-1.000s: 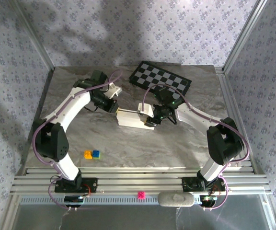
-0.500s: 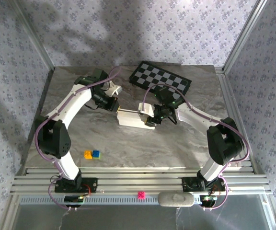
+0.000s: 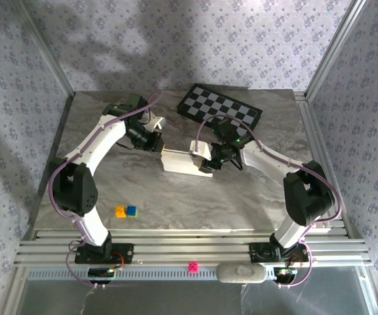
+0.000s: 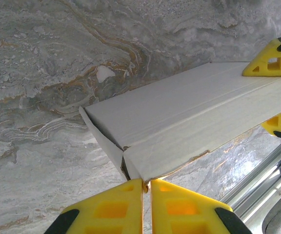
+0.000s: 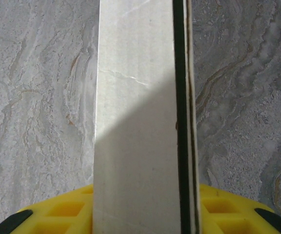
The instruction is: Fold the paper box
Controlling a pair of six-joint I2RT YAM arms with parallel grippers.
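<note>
White thin-cardboard paper box (image 3: 185,163) on grey marble table (image 3: 241,197), held both ends
Left gripper (image 4: 143,184) pinches its 9 o'clock corner; right gripper (image 3: 207,159) clamps the 3 o'clock end. Opposed pulling could tear that pinched corner.

Top view: even, diffuse light is reaching the marble table (image 3: 176,197). Broad soft shadows are falling across the patterned back wall (image 3: 143,39), darkest at upper left.

Left wrist view: the paper box (image 4: 189,117) is reading bright and sharp. A warm glow is showing under its near edge, and the lower right corner is blurring out.

Right wrist view: a diagonal shadow is cutting across the paper box, leaving the upper part lit and the lower part shaded. The marble veining is showing crisp.
</note>
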